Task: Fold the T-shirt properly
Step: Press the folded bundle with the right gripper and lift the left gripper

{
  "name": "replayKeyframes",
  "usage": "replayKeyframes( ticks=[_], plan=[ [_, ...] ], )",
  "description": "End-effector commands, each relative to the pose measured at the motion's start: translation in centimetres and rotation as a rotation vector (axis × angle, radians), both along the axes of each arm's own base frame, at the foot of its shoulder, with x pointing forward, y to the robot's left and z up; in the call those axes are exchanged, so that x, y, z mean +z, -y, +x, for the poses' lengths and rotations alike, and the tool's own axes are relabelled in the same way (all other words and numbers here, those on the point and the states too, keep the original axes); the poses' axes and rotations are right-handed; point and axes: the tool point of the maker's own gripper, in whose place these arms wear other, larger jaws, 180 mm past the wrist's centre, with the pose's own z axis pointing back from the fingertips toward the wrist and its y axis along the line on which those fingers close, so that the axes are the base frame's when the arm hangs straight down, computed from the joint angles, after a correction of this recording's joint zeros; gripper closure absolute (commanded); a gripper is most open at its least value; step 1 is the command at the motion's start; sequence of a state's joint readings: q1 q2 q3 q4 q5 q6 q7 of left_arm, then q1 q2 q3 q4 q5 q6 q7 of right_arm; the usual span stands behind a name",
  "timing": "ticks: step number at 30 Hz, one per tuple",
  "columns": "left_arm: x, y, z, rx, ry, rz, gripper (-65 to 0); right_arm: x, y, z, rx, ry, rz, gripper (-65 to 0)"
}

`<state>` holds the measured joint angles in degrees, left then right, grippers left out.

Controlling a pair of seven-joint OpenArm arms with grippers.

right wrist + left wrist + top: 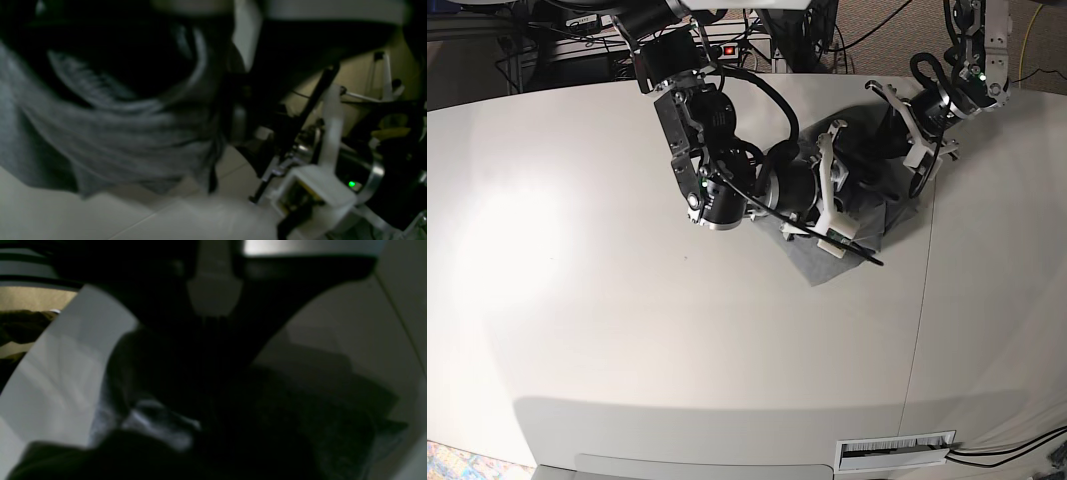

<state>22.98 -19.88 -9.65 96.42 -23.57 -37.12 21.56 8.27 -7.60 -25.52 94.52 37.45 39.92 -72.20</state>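
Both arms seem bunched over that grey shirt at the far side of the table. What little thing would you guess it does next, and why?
Probably lift the right gripper up and away. The T-shirt lies bunched under both arms with one corner spread on the table, and the left gripper is shut at the cloth's other side, raised above the table.

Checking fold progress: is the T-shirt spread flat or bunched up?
Bunched: the T-shirt lies crumpled beneath both arms, and only a small grey patch shows on the table.
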Motion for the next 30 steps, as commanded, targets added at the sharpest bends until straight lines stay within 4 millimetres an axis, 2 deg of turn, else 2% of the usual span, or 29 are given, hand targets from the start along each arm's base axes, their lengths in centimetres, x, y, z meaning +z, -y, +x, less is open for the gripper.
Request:
replayKeyframes(
  ticks=[1,8,15,20,24,27,30],
  plan=[
    [0.7,-0.3,0.5,-0.002,0.027,0.006,0.0,2.0,-0.7,0.7,0.002,0.035,0.059,-24.2],
    [0.7,-0.3,0.4,-0.003,0.026,0.008,0.0,4.1,-1.4,0.6,0.028,0.023,0.152,-25.6],
    [0.4,-1.0,0.3,0.001,0.005,0.047,0.0,5.8,-1.1,3.4,0.012,0.130,0.121,-25.6],
    [1.4,-1.5,0.8,-0.008,0.033,0.077,0.0,7.1,-0.9,5.3,-0.009,0.210,0.099,-25.5],
    [2.5,-2.0,1.1,-0.035,0.057,0.120,0.0,6.1,0.3,6.7,-0.052,0.252,0.011,-25.5],
    [4.5,-2.3,2.0,-0.026,0.120,0.133,0.0,5.4,2.1,7.9,-0.105,0.248,-0.038,-25.5],
    [6.3,-3.3,3.3,0.033,0.176,0.152,0.0,5.6,4.0,9.3,-0.177,0.227,-0.028,-25.5]
  ],
)
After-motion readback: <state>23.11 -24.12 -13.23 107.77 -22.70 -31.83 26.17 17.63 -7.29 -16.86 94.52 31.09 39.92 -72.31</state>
